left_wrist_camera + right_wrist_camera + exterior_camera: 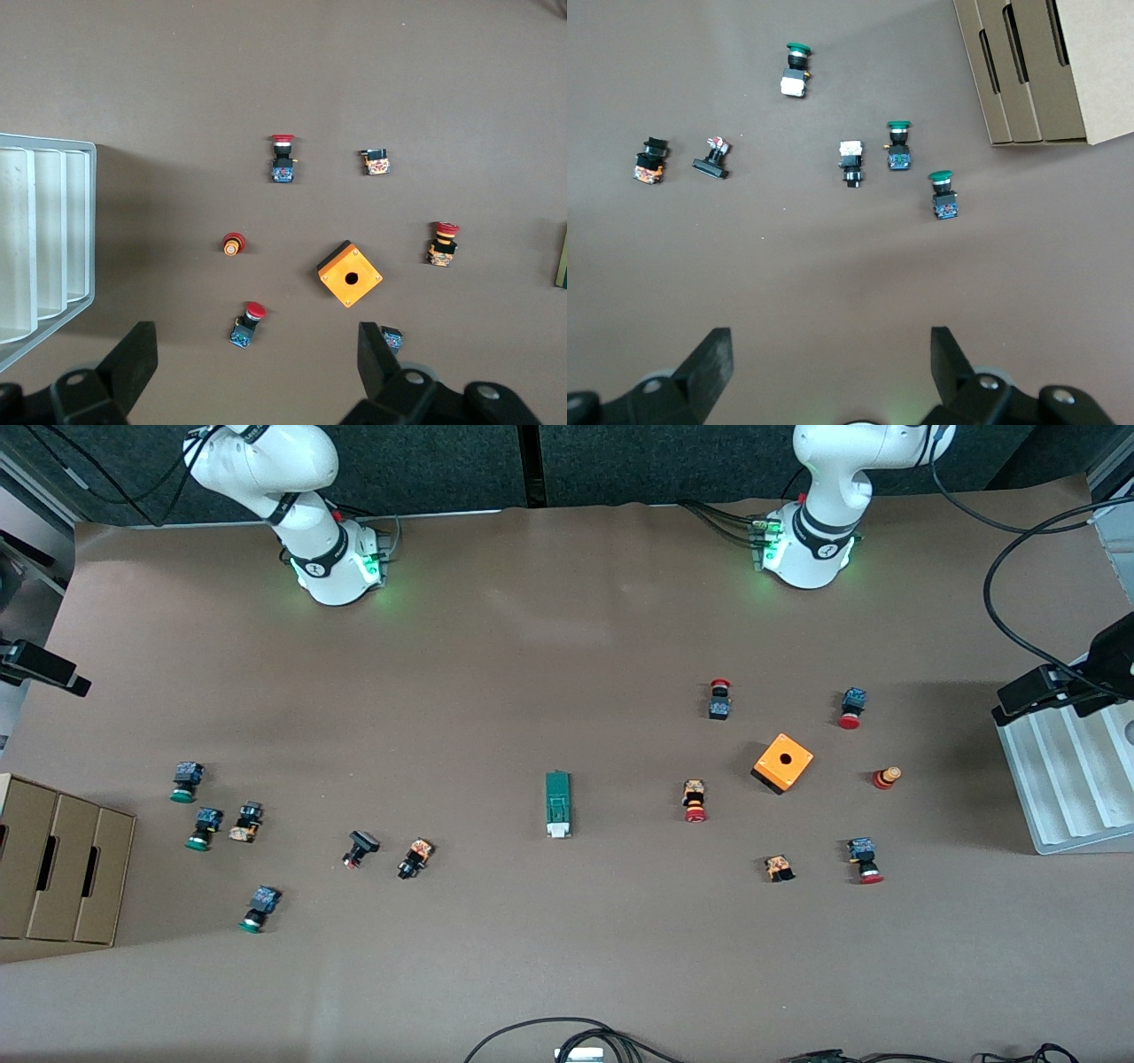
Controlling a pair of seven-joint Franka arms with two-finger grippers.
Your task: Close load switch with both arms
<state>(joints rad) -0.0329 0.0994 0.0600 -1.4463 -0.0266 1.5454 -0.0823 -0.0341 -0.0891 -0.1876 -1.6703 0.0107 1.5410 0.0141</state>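
Observation:
The load switch (558, 804), a narrow dark-green block with a white end piece, lies flat near the middle of the table; the white end points toward the front camera. Only its edge shows in the left wrist view (563, 257). Both arms are raised, and only their bases, lower links and grippers show in the front view. My left gripper (255, 359) is open and empty, high over the red push buttons at the left arm's end. My right gripper (830, 359) is open and empty, high over bare table near the green push buttons.
An orange cube box with a hole (782, 763) and several red-capped push buttons (695, 801) lie toward the left arm's end, by a white ribbed tray (1063, 779). Green-capped buttons (202, 828) and a cardboard box (53, 859) lie toward the right arm's end.

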